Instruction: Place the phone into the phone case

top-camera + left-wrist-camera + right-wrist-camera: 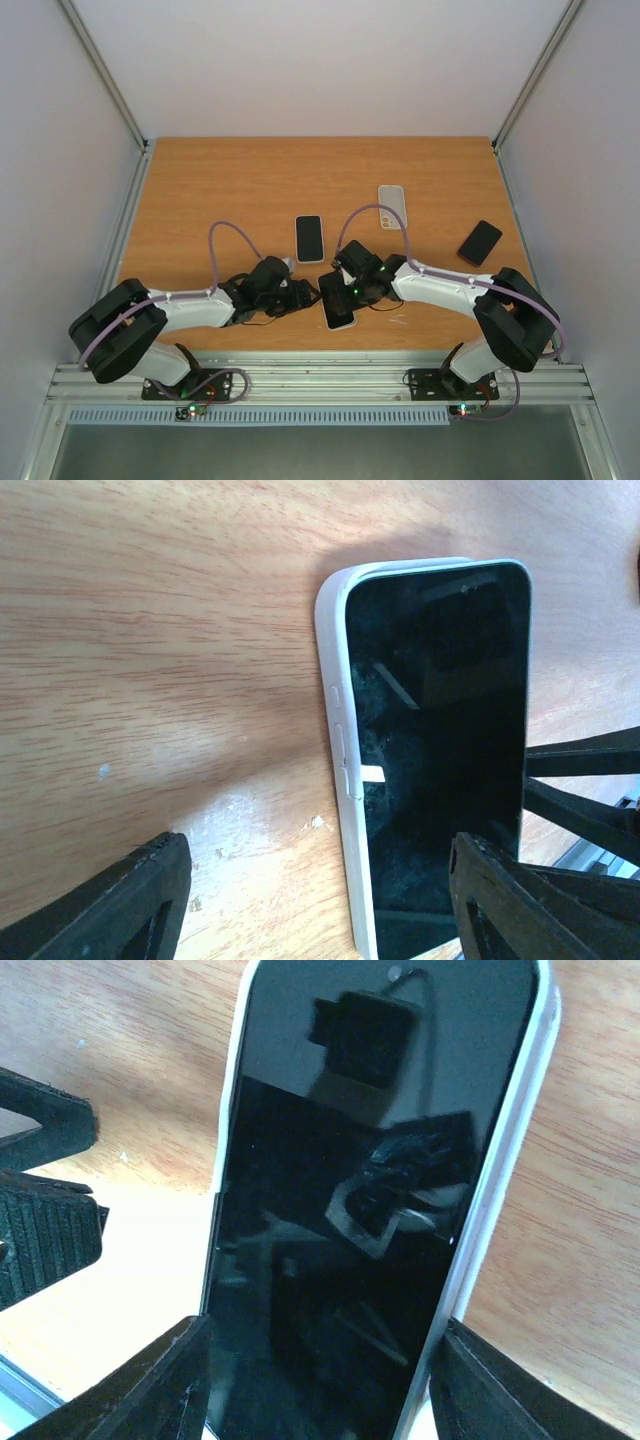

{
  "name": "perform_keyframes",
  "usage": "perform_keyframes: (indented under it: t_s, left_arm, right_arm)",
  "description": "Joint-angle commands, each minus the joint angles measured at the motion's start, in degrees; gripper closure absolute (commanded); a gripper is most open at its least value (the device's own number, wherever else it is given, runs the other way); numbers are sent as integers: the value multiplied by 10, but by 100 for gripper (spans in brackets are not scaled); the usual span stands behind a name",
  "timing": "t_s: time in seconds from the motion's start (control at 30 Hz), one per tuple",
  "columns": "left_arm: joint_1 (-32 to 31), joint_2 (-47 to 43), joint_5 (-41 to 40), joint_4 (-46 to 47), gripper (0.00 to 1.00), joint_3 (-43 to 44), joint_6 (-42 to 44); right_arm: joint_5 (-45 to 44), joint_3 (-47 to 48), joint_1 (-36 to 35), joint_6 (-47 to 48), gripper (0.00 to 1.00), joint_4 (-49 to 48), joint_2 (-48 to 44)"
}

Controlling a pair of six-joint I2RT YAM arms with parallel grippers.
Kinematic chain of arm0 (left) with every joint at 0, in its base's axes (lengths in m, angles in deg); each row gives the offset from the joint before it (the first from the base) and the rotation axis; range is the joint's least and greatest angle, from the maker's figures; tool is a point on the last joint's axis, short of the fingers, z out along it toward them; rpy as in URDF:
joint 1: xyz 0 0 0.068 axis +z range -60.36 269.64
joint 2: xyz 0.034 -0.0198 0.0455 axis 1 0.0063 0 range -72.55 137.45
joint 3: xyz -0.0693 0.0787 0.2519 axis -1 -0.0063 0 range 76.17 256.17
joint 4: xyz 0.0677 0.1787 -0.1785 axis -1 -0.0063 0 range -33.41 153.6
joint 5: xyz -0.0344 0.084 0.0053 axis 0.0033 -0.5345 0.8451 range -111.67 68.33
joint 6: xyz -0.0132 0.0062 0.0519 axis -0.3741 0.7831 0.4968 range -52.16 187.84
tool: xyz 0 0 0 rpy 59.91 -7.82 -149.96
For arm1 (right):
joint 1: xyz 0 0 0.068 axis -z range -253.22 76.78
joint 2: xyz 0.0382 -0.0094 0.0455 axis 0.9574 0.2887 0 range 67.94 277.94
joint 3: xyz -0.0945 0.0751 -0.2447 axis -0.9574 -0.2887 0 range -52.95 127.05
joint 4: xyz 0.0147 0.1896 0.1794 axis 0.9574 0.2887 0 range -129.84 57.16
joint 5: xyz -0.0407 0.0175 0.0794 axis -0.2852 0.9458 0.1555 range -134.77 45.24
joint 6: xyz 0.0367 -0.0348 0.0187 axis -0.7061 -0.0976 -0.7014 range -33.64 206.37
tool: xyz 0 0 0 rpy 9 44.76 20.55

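Right wrist view shows the right end effector flanking the phone, grip unclear, left end effector open; likely stiff, slick glass, best pinched at the phone case sides.

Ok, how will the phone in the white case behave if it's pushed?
Probably stiff: the phone and its white case look rigid. Lying flat on the wooden table, it should slide rather than tip. Its glossy screen may be slippery.

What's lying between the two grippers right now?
The phone, screen up in a white case, lies between the left gripper and right gripper. The top view shows it; both wrist views show it too.
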Motion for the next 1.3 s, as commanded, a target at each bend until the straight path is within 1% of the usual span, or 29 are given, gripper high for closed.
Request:
perform_keyframes:
  t_s: [0.0, 0.1, 0.13, 0.2, 0.3, 0.37, 0.53, 0.73, 0.8, 0.9, 0.97, 1.13, 1.27]
  left_arm:
    - [-8, 22, 5, -9, 28, 8, -4]
    - [-12, 25, 7, -6, 28, 8, -6]
    - [-12, 25, 6, -5, 28, 8, -7]
    - [-13, 27, 6, -5, 28, 8, -8]
    - [-17, 28, 6, -4, 28, 11, -9]
    - [-20, 29, 6, -4, 28, 12, -10]
    - [-32, 41, 4, -4, 33, 24, -11]
    - [-46, 74, 6, 5, 38, 40, -11]
    - [-49, 82, 7, 7, 39, 43, -12]
    - [-52, 90, 8, 10, 41, 44, -14]
    - [-52, 93, 8, 10, 41, 44, -15]
    - [-52, 87, -1, 4, 42, 40, -16]
    - [-52, 80, -8, -3, 42, 38, -16]
  right_arm:
    - [-30, 1, -9, -5, 40, 28, -17]
    - [-60, -3, -10, -12, 39, 39, -29]
    - [-69, -1, -11, -12, 36, 45, -30]
    - [-80, 2, -12, -10, 33, 55, -34]
    - [-81, -2, -13, -14, 35, 54, -37]
    - [-78, -5, -12, -14, 39, 53, -36]
    - [-69, -26, -12, -14, 60, 42, -45]
    - [-51, -43, -12, -38, 74, 27, -42]
    - [-43, -48, -13, -40, 81, 21, -39]
    - [-30, -54, -14, -43, 93, 14, -31]
    - [-20, -56, -18, -43, 99, 10, -21]
    - [-17, -48, -41, -55, 99, 6, 29]
    - [-60, -34, -57, -66, 99, 30, 80]
